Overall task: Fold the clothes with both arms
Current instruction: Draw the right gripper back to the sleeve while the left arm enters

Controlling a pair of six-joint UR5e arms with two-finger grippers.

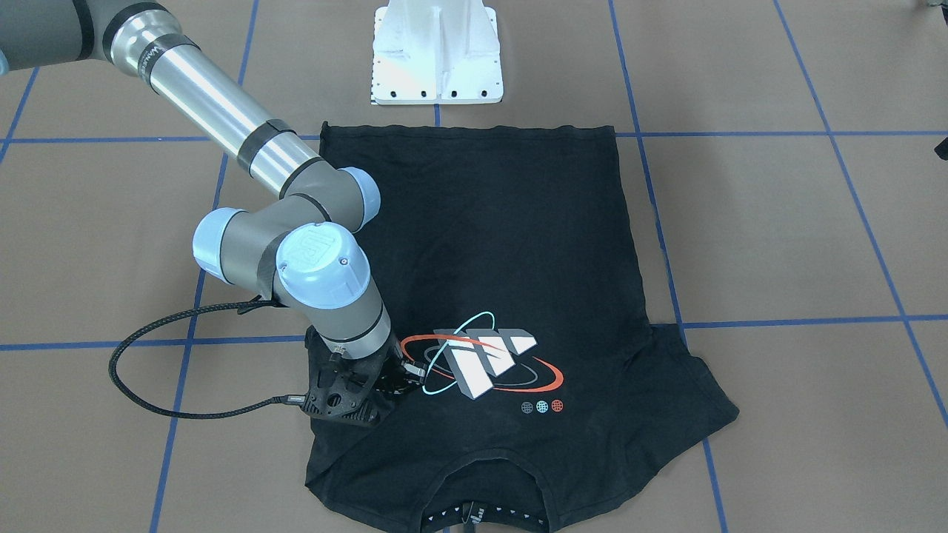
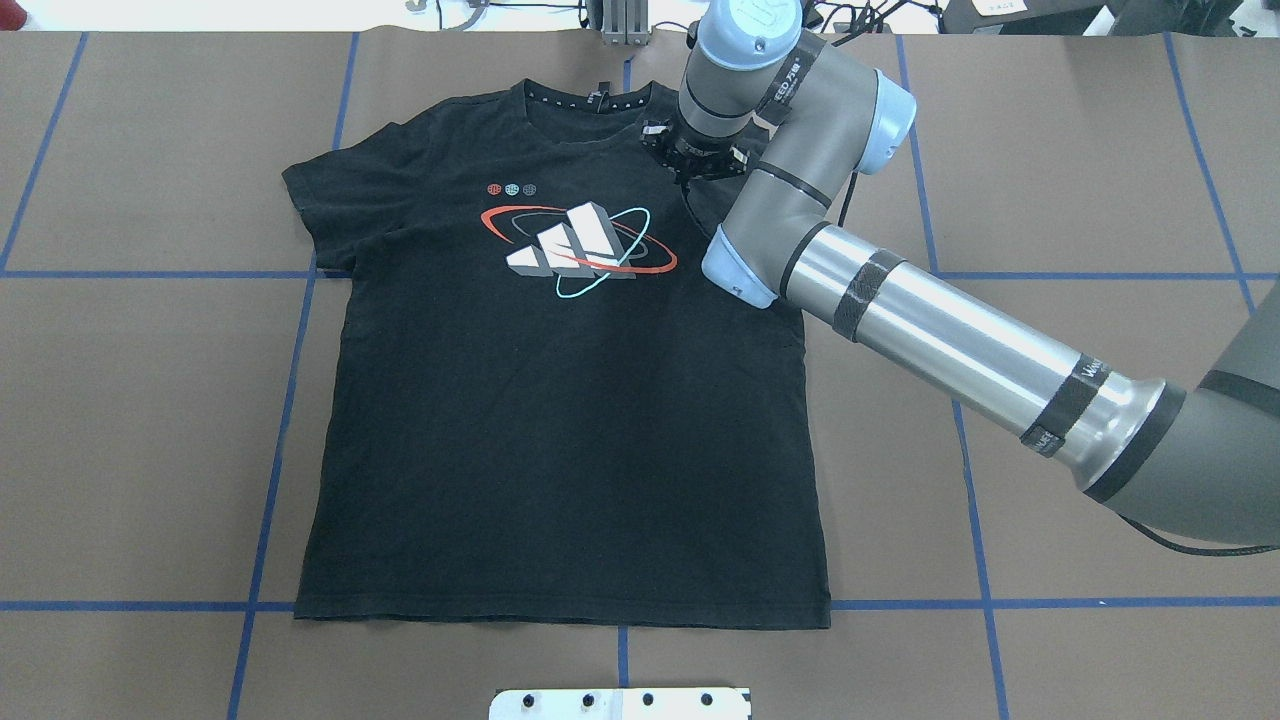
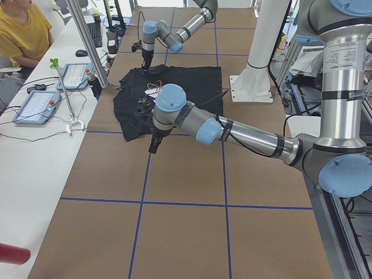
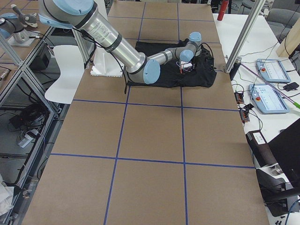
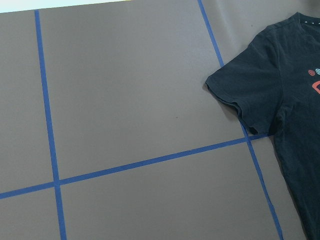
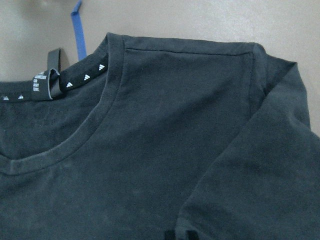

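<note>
While the right gripper [image 1: 396, 377] is seemingly pinching the folded-in sleeve [image 6: 250, 165] of the black T-shirt [image 2: 560, 420], the shirt is lying flat and logo [image 2: 575, 245] up. Its long axis is running straight away from the base plate [image 1: 437, 55], hem nearest it. The left gripper [image 3: 154, 144] is hovering beside the other sleeve [image 5: 245, 90]; its fingers are spread.

The black short-sleeved T-shirt [image 2: 560, 420] lies flat on the brown tabletop [image 2: 150, 400], its folded-in sleeve under the fingers of the right gripper [image 2: 697, 165].
</note>
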